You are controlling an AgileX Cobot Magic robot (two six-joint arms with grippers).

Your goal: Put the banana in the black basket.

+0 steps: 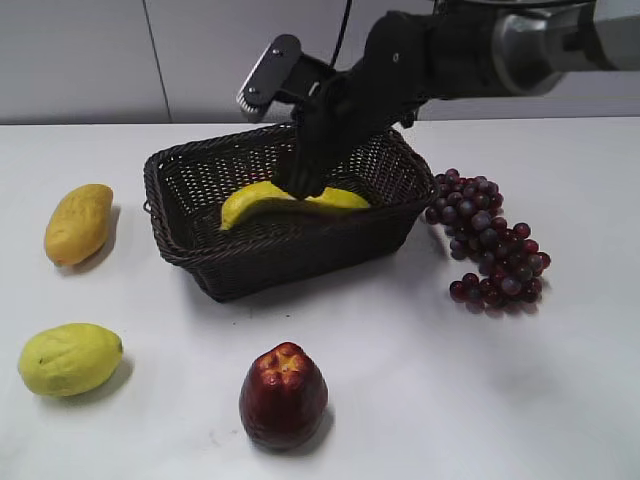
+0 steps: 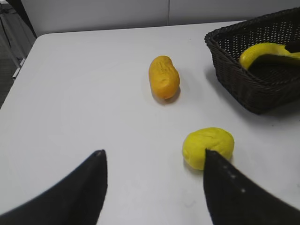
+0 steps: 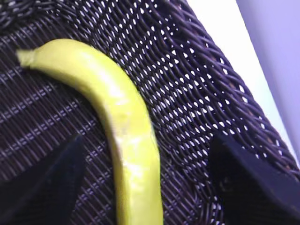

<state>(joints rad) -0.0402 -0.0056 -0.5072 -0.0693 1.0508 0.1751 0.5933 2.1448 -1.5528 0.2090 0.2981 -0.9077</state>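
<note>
The banana [image 1: 290,201] lies on the floor of the black basket [image 1: 235,265], long and glossy yellow. In the right wrist view the banana [image 3: 126,126] runs between my jaws over the wicker weave [image 3: 197,75]. My right gripper [image 3: 147,140] is open, its fingers wide apart on either side of the banana and not touching it. In the exterior view the right gripper [image 1: 300,180] reaches down into the basket over the banana's middle. My left gripper [image 2: 154,159] is open and empty above the table, next to the lemon-like fruit [image 2: 207,147]. The basket corner [image 2: 253,93] and banana tip [image 2: 262,50] show at upper right there.
A yellow-orange mango-like fruit [image 1: 78,222] lies left of the basket and a yellow-green lemon-like fruit [image 1: 69,358] at the front left. A dark red fruit [image 1: 283,395] stands in front. A bunch of purple grapes [image 1: 490,240] lies right of the basket.
</note>
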